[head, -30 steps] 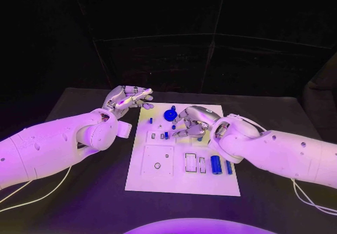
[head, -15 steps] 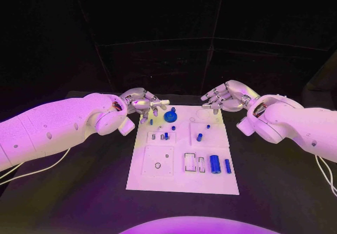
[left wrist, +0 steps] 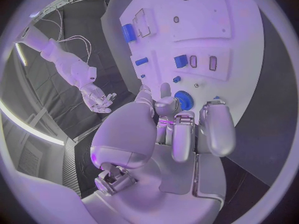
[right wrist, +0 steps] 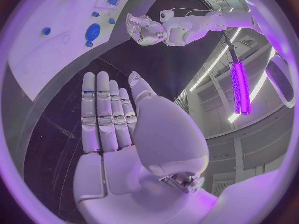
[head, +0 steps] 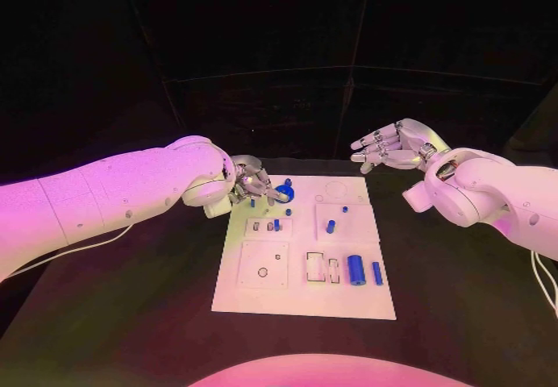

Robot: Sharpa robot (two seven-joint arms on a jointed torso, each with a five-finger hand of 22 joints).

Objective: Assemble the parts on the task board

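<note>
The white task board [head: 262,298] lies in the middle of the table. A round blue disc [head: 284,192] stands near its far edge. My left hand [head: 250,187] hovers at the disc's left side, fingers half curled, fingertips [left wrist: 165,92] right beside the disc [left wrist: 183,100]; nothing sits between them, and contact is unclear. A blue peg [head: 331,226] stands in a square plate. A thick blue cylinder [head: 356,270] and a thin blue bar [head: 376,272] lie near the right edge. My right hand [head: 393,145] is raised beyond the far right corner, flat and empty [right wrist: 109,114].
One small blue piece sits in a slot left of the peg. Empty rectangular slots [head: 315,268] and a square plate with a hole [head: 263,265] occupy the near half. Bare black table [head: 465,298] surrounds the board.
My right hand has lifted off the board and drawn back to the far right. My left hand has moved right and down to the blue disc.
</note>
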